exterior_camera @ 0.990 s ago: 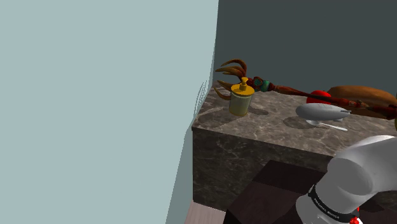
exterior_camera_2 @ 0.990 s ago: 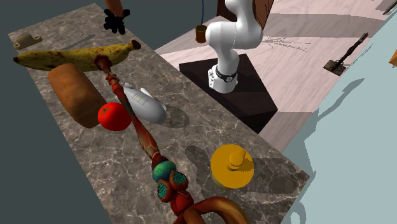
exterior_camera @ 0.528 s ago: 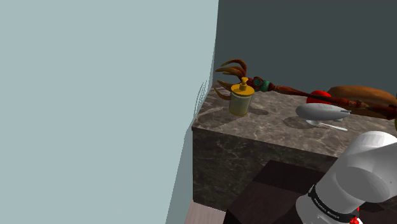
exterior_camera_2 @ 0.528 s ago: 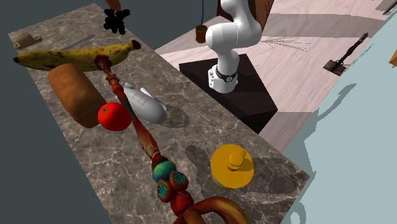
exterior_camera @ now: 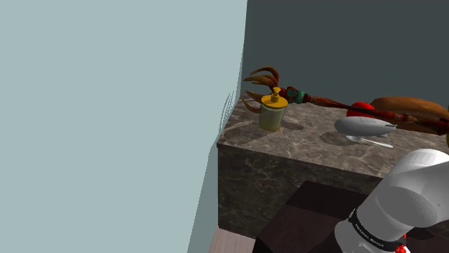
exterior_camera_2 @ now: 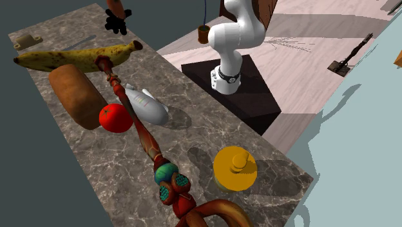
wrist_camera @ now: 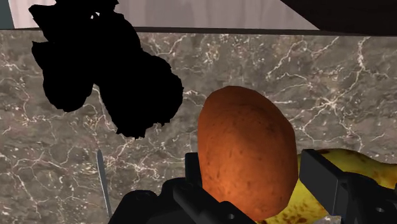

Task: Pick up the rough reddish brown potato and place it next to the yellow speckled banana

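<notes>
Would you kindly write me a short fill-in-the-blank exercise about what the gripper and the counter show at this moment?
The gripper is ____ on the reddish brown potato. Close to it on the counter lies the speckled ____ banana. The round tomato beside the grey airship toy is ____. Missing words: shut; yellow; red.

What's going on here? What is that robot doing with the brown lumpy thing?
The robot's black gripper has its two fingers clasped around a reddish brown potato and seems to hold it up over the marble counter. The yellow speckled banana lies on that counter, close to the potato. The potato is not set down yet; it is meant to end up next to the banana.
</notes>
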### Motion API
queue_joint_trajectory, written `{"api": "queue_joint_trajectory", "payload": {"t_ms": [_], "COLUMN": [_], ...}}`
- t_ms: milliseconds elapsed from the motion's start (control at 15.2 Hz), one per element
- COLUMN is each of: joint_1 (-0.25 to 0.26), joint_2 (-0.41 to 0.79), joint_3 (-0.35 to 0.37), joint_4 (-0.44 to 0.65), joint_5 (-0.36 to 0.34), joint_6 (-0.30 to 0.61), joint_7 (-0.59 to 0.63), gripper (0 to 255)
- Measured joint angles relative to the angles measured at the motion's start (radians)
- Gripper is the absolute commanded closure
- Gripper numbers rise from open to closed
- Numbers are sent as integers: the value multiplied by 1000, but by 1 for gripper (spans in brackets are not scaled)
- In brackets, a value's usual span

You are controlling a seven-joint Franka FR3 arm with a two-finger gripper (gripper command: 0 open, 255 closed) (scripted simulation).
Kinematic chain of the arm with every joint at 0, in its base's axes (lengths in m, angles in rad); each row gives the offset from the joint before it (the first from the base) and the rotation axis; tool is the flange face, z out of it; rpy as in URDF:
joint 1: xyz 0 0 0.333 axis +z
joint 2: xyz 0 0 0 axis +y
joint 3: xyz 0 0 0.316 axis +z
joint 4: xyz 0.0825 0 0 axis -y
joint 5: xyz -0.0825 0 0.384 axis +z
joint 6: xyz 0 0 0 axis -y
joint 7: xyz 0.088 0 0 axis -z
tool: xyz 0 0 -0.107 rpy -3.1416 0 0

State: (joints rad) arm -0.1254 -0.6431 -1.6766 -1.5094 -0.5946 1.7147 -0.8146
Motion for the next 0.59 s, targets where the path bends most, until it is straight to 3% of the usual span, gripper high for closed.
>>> {"api": "queue_joint_trajectory", "payload": {"t_ms": [594], "joint_1": [-34], "joint_2": [-26], "joint_3": [-16], "joint_4": [-117], "joint_5": [-32], "joint_6": [106], "joint_7": [23], "gripper": [255]}}
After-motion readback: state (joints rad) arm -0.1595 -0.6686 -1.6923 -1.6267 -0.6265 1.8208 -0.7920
